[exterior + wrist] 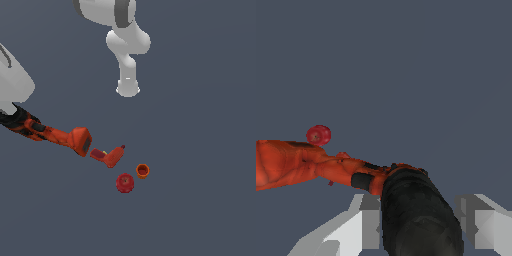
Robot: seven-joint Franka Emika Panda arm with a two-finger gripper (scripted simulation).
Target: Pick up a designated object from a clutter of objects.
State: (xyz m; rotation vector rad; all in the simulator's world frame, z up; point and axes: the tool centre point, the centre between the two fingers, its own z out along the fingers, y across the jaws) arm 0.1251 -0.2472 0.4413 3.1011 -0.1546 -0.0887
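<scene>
Jaws clamped on the black chuck end of the drill was what we saw in the wrist view: our gripper (421, 225) had one pale grey finger (363, 225) on each side of the dark barrel, both pressed against it. We therefore read the jaws as clenched on the orange-red cordless power drill with black chuck and black base (311, 165), which stretched away from the fingers toward its broad orange end.

From the exterior view, the same drill (60, 137) lay at about 9 o'clock in the picture, slanting from its black end at the edge of the frame, under the white bulk of the arm, down to its orange end near the centre. We could not see the fingers themselves there, since the arm's housing covered them. We could not tell whether the drill was touching the dark grey table (200, 150) or raised off it.

Just beside the drill's orange end, toward 4 o'clock from it, we noted the small all-red pistol-shaped tool (109, 156). Farther along, at 5 o'clock, sat the tiny orange cup (143, 171), and near it, slightly lower, the red apple-like ball (125, 183). That ball (318, 135) also showed in the wrist view beyond the drill's body.
</scene>
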